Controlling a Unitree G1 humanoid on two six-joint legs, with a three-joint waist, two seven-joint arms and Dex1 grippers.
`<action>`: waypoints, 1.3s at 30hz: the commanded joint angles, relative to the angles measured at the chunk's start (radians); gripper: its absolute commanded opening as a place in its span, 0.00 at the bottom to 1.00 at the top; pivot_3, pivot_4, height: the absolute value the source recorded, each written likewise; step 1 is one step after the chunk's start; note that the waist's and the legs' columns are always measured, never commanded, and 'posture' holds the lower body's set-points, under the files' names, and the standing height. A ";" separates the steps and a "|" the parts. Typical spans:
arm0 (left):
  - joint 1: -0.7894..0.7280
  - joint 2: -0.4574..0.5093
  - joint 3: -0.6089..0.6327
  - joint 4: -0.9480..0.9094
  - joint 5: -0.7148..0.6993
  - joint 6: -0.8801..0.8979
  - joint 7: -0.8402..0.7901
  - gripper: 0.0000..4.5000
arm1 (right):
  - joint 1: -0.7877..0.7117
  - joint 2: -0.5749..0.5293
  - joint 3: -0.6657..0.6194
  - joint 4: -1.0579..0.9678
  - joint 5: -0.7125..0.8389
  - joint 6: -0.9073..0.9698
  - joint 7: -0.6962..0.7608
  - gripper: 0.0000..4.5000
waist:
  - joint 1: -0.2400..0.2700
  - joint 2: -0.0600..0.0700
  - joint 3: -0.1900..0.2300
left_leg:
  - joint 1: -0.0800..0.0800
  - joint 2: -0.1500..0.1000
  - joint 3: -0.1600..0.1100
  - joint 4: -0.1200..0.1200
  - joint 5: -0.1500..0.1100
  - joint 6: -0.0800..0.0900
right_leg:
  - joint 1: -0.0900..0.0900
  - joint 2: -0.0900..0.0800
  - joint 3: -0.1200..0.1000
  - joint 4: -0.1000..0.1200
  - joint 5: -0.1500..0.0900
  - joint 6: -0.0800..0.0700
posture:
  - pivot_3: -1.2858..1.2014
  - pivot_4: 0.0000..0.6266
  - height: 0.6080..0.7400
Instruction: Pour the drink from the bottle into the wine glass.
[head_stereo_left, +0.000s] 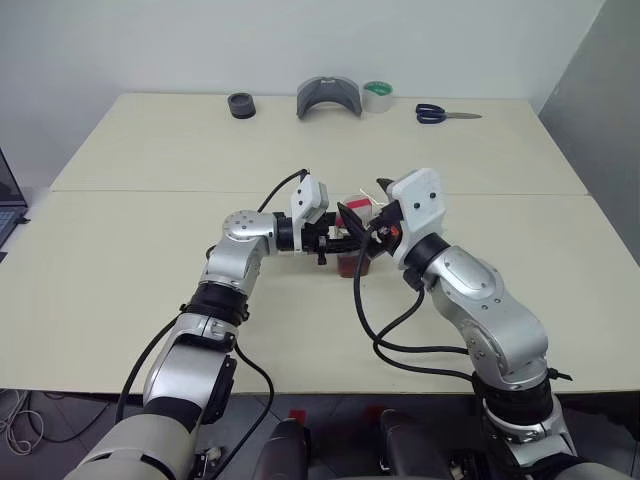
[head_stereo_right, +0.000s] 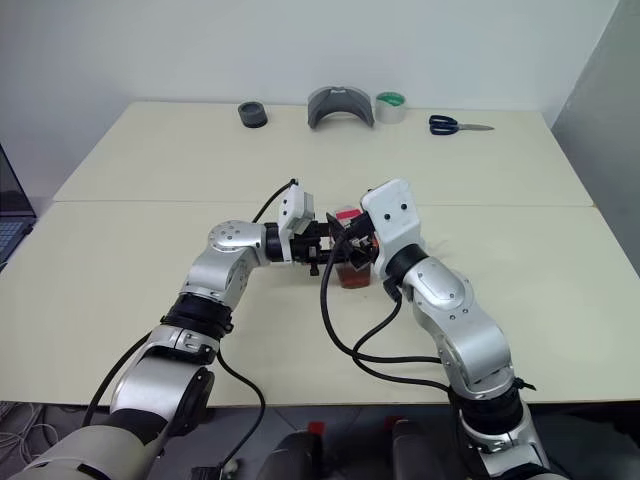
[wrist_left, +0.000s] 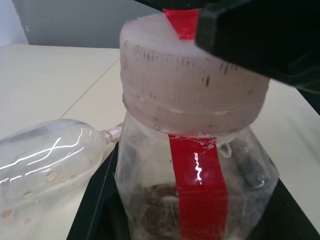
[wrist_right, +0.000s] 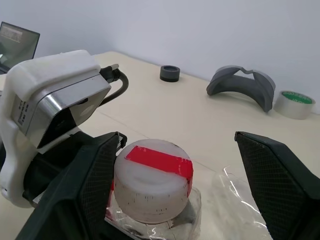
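Observation:
A small clear bottle (head_stereo_left: 356, 250) with a red label strip stands on the table's middle, a little reddish-brown drink (head_stereo_left: 355, 266) in its bottom. My left gripper (head_stereo_left: 343, 238) reaches in level from the left and is shut on the bottle's body (wrist_left: 195, 190). Its white cap (wrist_right: 152, 187) carries a red strip. My right gripper (wrist_right: 182, 185) is open, one finger (wrist_right: 95, 185) close to the cap and the other (wrist_right: 275, 185) well clear of it. A clear wine glass (wrist_left: 45, 160) appears to lie on its side just beyond the bottle.
Along the far edge sit a black ring (head_stereo_left: 241, 105), a grey curved piece (head_stereo_left: 328, 97), a tape roll (head_stereo_left: 377, 96) and blue-handled scissors (head_stereo_left: 440, 113). A laptop (head_stereo_left: 8, 205) sits at the far left. A seam (head_stereo_left: 150, 192) crosses the table.

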 joint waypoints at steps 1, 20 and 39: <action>-0.024 -0.002 0.015 -0.037 -0.005 -0.020 0.001 0.40 | -0.013 0.003 0.013 -0.016 -0.004 0.006 0.012 0.87 | -0.001 0.000 0.000 | 0.000 0.000 0.000 0.000 0.000 0.000 | 0.000 0.000 0.000 0.000 0.000 0.000 | 0.52 0.24 1.00; -0.024 0.006 0.013 -0.040 0.003 -0.025 -0.006 0.40 | -0.043 0.022 0.000 0.023 -0.005 0.002 0.048 0.42 | -0.004 0.000 0.000 | 0.001 0.000 0.000 0.001 0.000 0.000 | 0.000 0.000 0.000 0.004 0.000 0.000 | 0.52 0.24 1.00; -0.035 0.021 0.012 -0.033 0.016 -0.043 -0.047 0.40 | -0.274 -0.283 -0.109 0.447 0.240 -0.209 0.718 0.73 | -0.007 0.000 0.000 | 0.001 -0.001 0.001 0.002 0.000 0.001 | 0.000 -0.001 0.001 0.005 0.000 0.000 | 0.52 0.24 1.00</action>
